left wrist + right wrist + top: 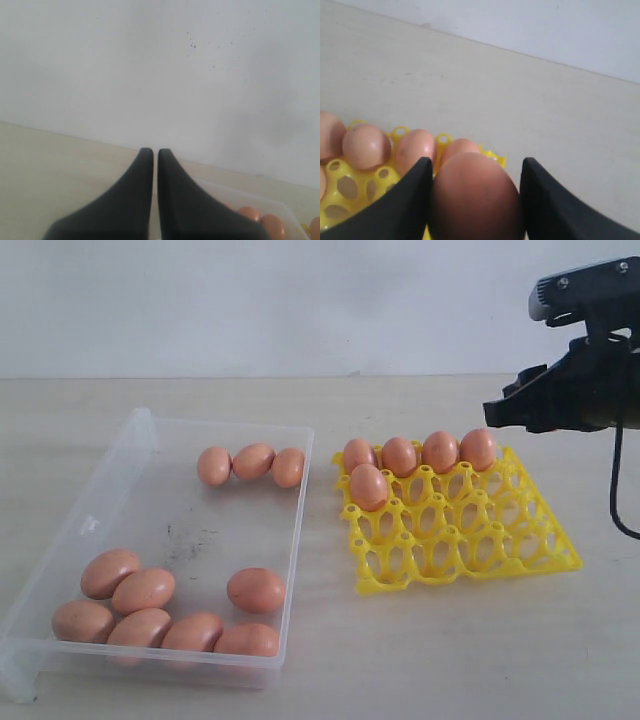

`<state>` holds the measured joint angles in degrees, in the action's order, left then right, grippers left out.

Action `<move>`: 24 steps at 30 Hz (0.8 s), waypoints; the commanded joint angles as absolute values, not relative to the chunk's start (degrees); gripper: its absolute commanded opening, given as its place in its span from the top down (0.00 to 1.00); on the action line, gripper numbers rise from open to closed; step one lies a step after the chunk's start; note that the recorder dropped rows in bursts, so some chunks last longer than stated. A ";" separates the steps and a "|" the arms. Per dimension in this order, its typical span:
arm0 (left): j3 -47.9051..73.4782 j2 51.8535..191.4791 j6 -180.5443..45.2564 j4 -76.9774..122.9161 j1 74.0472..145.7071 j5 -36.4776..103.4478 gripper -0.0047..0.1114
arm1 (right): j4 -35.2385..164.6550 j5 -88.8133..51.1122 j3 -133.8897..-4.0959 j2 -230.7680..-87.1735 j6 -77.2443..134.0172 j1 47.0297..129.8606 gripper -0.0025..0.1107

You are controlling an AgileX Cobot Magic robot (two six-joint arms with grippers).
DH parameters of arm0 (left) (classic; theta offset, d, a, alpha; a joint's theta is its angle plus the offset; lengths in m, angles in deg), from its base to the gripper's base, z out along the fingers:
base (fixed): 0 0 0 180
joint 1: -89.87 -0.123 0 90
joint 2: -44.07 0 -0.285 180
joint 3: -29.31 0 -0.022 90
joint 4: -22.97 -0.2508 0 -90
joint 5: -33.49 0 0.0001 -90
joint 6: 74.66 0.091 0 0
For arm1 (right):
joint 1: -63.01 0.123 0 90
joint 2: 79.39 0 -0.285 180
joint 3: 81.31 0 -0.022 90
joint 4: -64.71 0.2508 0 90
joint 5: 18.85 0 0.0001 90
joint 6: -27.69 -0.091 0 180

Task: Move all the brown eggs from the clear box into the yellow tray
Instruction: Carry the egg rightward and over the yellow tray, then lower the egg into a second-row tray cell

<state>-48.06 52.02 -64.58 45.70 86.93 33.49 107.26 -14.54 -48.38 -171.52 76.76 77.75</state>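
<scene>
No writing, label, brand, number or sign is readable anywhere: not on the clear box (128, 502), the yellow tray (470, 542), any brown egg (253, 461) or the desk (430, 660).

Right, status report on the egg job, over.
Left gripper shut, empty. Right gripper holding one egg at tray edge. Five eggs in tray, ten in box. Nothing in the way.

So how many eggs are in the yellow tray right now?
5. Four eggs fill the yellow tray's far row. A fifth sits in the next row, leftmost cup. One more egg is between the right gripper's fingers, not in a cup.
</scene>
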 commanded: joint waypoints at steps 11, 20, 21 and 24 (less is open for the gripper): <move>-47.91 51.85 -64.25 45.98 87.16 33.49 0.93 | 31.26 32.53 -43.76 -179.92 3.89 78.31 0.98; -47.91 51.85 -64.25 45.98 87.16 33.49 0.93 | 9.30 51.11 -47.64 -202.30 -9.36 63.43 0.98; -47.91 51.85 -64.25 45.98 87.16 33.49 0.93 | 4.91 51.11 -50.25 -205.23 -12.74 62.42 0.98; -47.91 51.85 -64.25 45.98 87.16 33.49 0.93 | 2.39 51.11 -53.23 -208.21 -14.09 62.58 0.98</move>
<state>-48.06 52.02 -64.58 45.70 86.93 33.49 5.07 49.50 -51.38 -206.89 -12.60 62.90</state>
